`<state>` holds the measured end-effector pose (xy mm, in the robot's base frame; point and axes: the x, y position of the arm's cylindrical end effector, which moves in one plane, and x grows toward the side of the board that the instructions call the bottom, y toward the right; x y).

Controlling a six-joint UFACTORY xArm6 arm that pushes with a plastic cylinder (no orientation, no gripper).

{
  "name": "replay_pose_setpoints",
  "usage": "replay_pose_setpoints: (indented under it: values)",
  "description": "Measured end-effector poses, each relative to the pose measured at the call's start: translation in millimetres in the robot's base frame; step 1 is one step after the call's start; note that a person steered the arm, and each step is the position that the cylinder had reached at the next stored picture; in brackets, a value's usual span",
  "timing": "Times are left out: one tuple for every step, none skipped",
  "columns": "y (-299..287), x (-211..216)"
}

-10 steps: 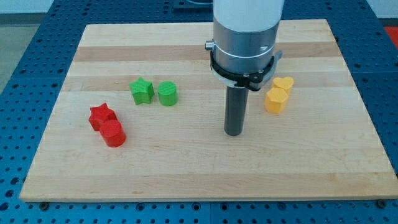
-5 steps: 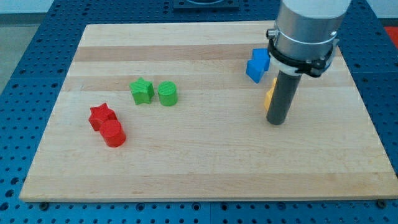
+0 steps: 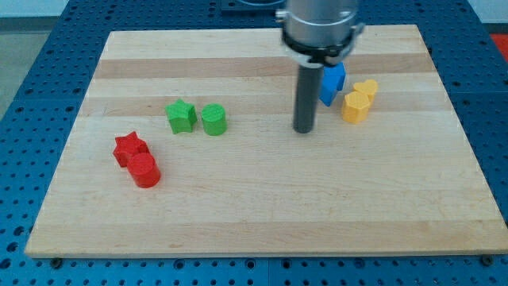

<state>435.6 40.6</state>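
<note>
Behind my dark rod, the blue block [image 3: 332, 83] is partly hidden; my tip [image 3: 303, 129] touches nothing, left of the yellow hexagonal block [image 3: 355, 106].

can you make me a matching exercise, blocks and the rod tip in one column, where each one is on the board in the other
Column one:
1. red star block
2. green cylinder block
3. yellow blocks
4. my tip

Column two:
a. farthest to the view's right
b. just right of the green star block
c. farthest to the view's left
d. on bare board, below and left of the blue blocks

Pairs: 1-c, 2-b, 3-a, 4-d
</note>
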Motion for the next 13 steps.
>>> replay_pose_setpoints:
  values:
    - [-33, -4]
    - [-33, -4]
    - [-33, -4]
    - [-33, -4]
    - [-33, -4]
    - [-38, -10]
    - [-58, -31]
    - [-61, -35]
    - [-80, -35]
    - [-104, -30]
    - [-104, -30]
    - [-125, -29]
    - [-152, -26]
